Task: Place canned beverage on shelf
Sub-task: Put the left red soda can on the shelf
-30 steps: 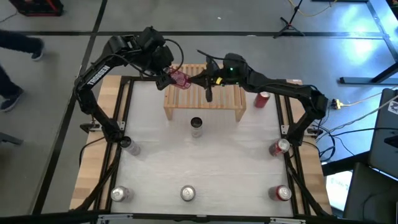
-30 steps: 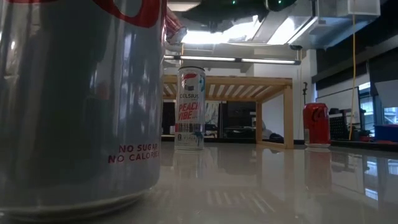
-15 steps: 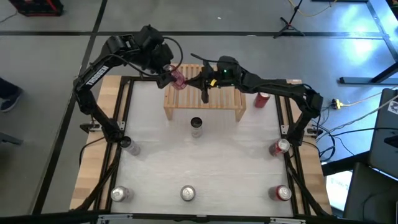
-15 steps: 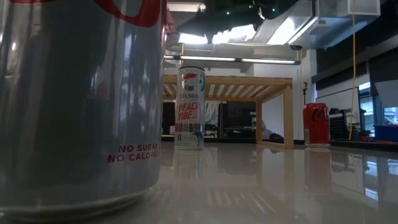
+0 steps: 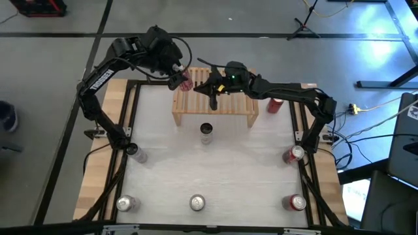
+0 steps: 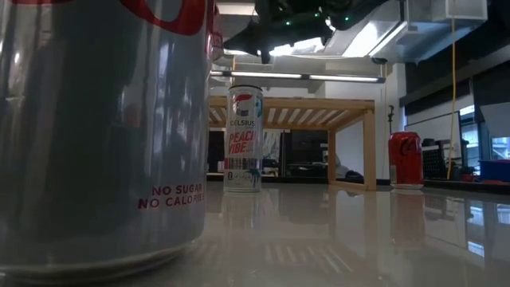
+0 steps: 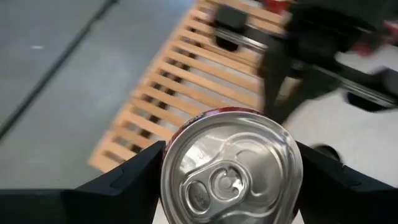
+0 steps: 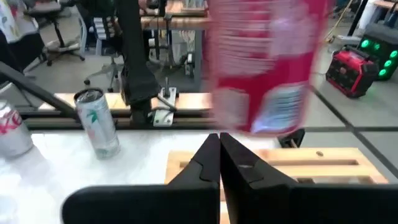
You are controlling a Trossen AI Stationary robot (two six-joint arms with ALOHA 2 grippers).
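Over shelf (image 5: 213,98), upright can (image 5: 185,80).

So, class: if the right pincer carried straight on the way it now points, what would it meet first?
Most likely the red drinks can held by the left pincer above the slatted light-wood shelf. The shut right pincer points at it, though depth is unclear.

Crowding over the shelf (image 5: 225,98)
Both grippers are hanging over its left end; its right slats are lying bare.
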